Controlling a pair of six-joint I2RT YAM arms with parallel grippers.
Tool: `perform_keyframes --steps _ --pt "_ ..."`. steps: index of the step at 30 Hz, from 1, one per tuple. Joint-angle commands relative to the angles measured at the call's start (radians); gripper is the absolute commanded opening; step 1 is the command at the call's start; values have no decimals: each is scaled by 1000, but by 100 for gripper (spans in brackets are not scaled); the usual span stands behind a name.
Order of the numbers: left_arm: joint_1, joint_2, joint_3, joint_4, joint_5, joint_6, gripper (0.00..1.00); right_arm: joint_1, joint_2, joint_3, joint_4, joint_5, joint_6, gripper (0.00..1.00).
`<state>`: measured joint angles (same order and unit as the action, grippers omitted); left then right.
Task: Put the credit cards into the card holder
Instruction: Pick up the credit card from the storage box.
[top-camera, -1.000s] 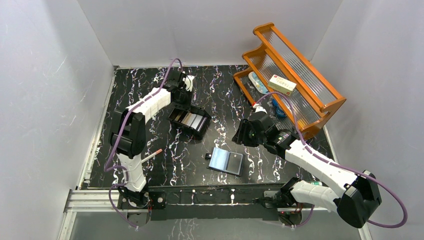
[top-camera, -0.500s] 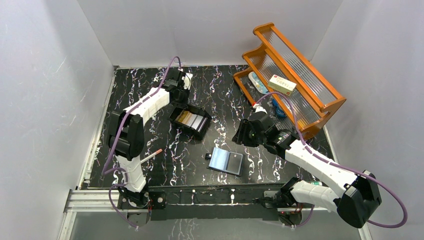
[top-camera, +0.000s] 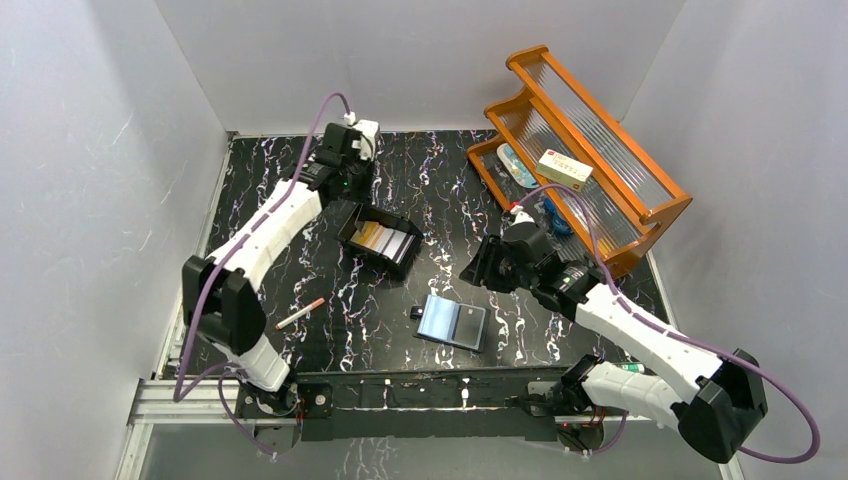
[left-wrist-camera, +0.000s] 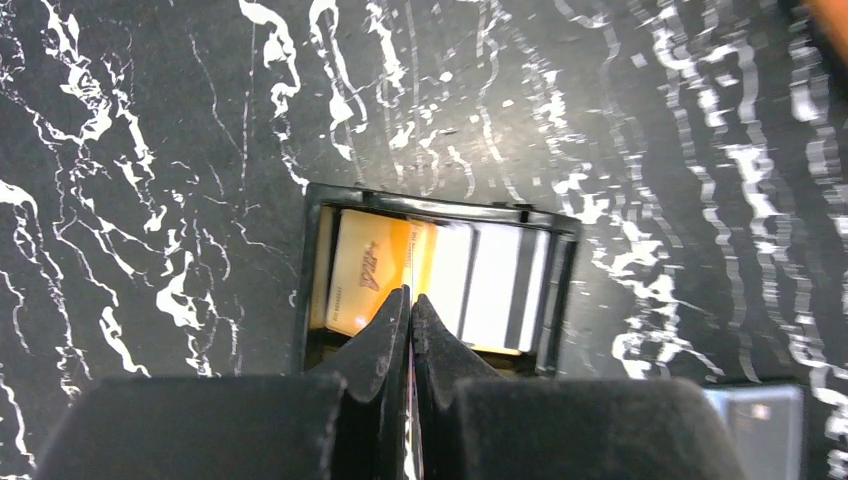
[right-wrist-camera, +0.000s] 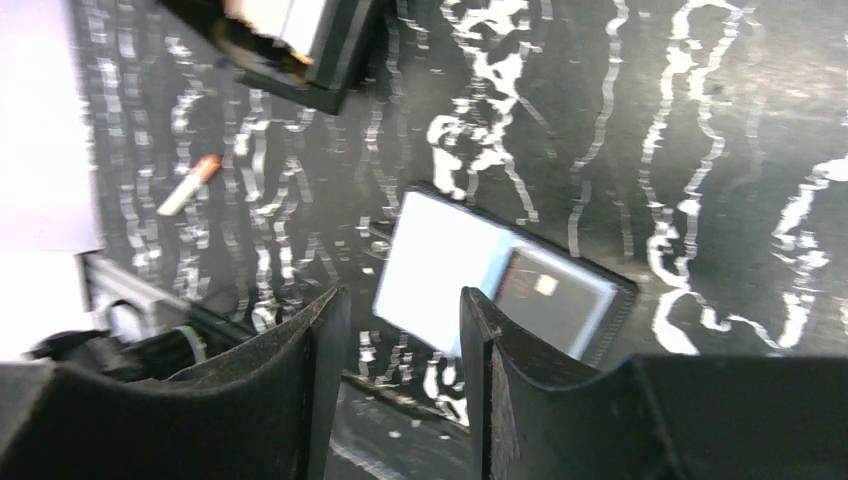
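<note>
The black box (top-camera: 350, 236) near my left arm holds credit cards (left-wrist-camera: 370, 270): an orange one beside white, striped ones (left-wrist-camera: 495, 290). My left gripper (left-wrist-camera: 410, 292) hovers above the box, shut on a thin card (left-wrist-camera: 411, 450) seen edge-on between its pads. From above, this gripper (top-camera: 350, 198) hangs just behind the box. The card holder (top-camera: 452, 322) lies open near the front edge, its blue lining (right-wrist-camera: 440, 265) facing up. My right gripper (right-wrist-camera: 402, 295) is open and empty, raised above the holder (right-wrist-camera: 560, 295); from above it (top-camera: 482, 272) sits just behind the holder.
A thin pink-tipped stick (top-camera: 300, 313) lies front left. An orange wooden rack (top-camera: 600, 150) at the back right carries a cream-and-red carton (top-camera: 563, 170) and small items. White walls close in three sides; a metal rail (top-camera: 400, 390) runs along the front.
My left gripper has closed on a card and lifted up and back from the box. The right arm has barely shifted.
</note>
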<state>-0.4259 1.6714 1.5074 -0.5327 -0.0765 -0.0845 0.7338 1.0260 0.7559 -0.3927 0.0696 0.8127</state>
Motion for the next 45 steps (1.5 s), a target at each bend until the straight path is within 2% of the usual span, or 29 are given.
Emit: perform_keyframes --steps 1,6,9,15,22,24,26,34,39,41,43,44,45 --pt "-1 -146 15 -11 154 -115 0 -2 -72 -20 190 -117 95 52" --pt "0 -292 -106 110 393 -297 0 -2 -108 -103 457 -265 211 54" --pt "0 -370 -180 172 487 -393 0 -2 -120 -145 580 -304 268 53" --pt "0 -472 -353 409 716 -620 0 -1 -147 -156 680 -292 298 54" --pt "0 -498 -505 689 869 -862 0 -1 -125 -185 830 -301 366 55" --pt "0 -503 -569 797 892 -949 0 -2 -95 -191 903 -328 396 53" --pt "-1 -509 -598 838 896 -980 0 -2 -82 -186 910 -335 399 51" --pt "-1 -516 -672 935 903 -1051 0 -1 -86 -195 911 -309 400 36" --pt "-1 -524 -695 972 900 -1079 0 -2 -86 -212 926 -302 409 29" --pt "0 -527 -693 954 898 -1067 0 -2 -82 -214 934 -310 405 20" --pt "-1 -527 -686 924 894 -1046 0 -1 -85 -220 934 -309 401 5" --pt "-1 -527 -680 888 889 -1031 6 -1 -91 -226 932 -308 396 0" --pt "-1 -531 -673 850 878 -1009 15 -2 -100 -234 922 -303 389 0"
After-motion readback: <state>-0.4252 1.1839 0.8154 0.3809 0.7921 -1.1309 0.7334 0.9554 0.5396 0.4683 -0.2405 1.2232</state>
